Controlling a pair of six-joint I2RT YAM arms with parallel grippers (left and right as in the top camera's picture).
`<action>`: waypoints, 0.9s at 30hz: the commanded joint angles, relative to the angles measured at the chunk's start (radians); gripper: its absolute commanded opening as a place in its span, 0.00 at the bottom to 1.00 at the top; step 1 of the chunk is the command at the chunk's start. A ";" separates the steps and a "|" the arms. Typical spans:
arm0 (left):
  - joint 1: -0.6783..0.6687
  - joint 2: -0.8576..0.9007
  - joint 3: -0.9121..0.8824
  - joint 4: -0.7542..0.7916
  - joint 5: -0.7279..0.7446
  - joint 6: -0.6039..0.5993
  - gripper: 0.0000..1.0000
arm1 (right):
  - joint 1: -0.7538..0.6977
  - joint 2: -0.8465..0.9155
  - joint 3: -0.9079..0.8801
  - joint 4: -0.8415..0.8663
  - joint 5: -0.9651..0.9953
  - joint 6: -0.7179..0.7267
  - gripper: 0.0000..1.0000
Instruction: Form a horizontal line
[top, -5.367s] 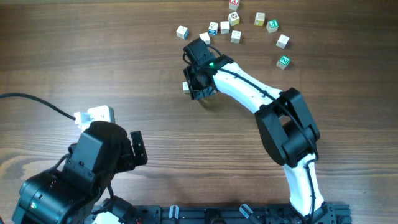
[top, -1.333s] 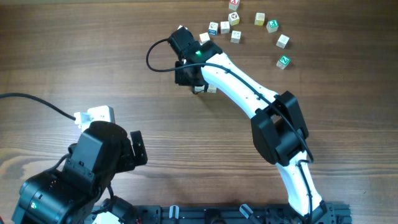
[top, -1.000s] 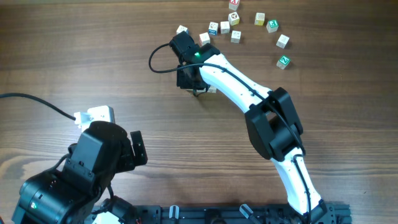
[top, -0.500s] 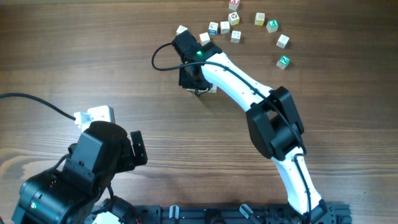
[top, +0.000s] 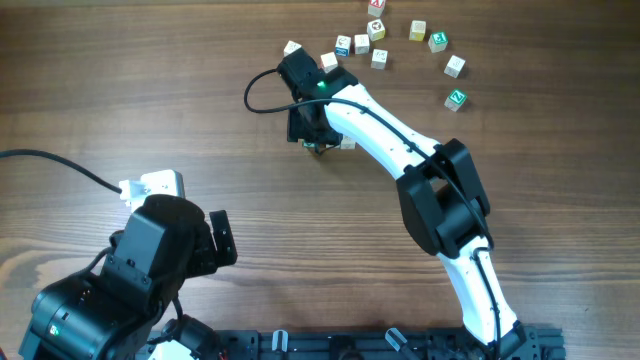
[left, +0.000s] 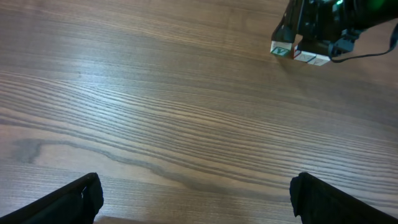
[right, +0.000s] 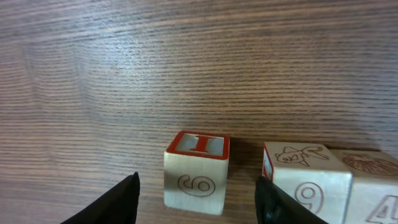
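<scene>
In the right wrist view a wooden cube (right: 196, 171) with a red-framed top and a 6 on its near face stands on the table. My right gripper (right: 198, 180) is open around it, with a gap on each side. A narrow gap to its right separates it from two touching cubes (right: 308, 174), together forming the horizontal line. The left wrist view shows the same row (left: 301, 55) far off under the right gripper. From overhead the right gripper (top: 314, 138) covers most of the row. My left gripper (left: 196, 186) is open over bare wood.
Several loose letter cubes (top: 378, 32) lie scattered at the far edge, with two more (top: 455, 67) to the right and one (top: 292, 48) just behind the right wrist. A white box (top: 152, 185) with a black cable sits by the left arm (top: 150, 265).
The right gripper's jaws have spread apart and let go of the cube marked 6, which now stands free. The left arm has stayed in place; the right hand has turned.
</scene>
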 joint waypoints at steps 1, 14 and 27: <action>0.006 -0.002 -0.004 0.002 0.005 -0.017 1.00 | -0.007 -0.094 0.019 0.000 -0.003 0.002 0.60; 0.006 -0.002 -0.004 0.002 0.005 -0.017 1.00 | -0.113 -0.145 0.017 -0.222 0.063 0.792 0.77; 0.006 -0.002 -0.004 0.002 0.005 -0.017 1.00 | -0.129 -0.043 0.016 -0.222 -0.008 0.970 0.75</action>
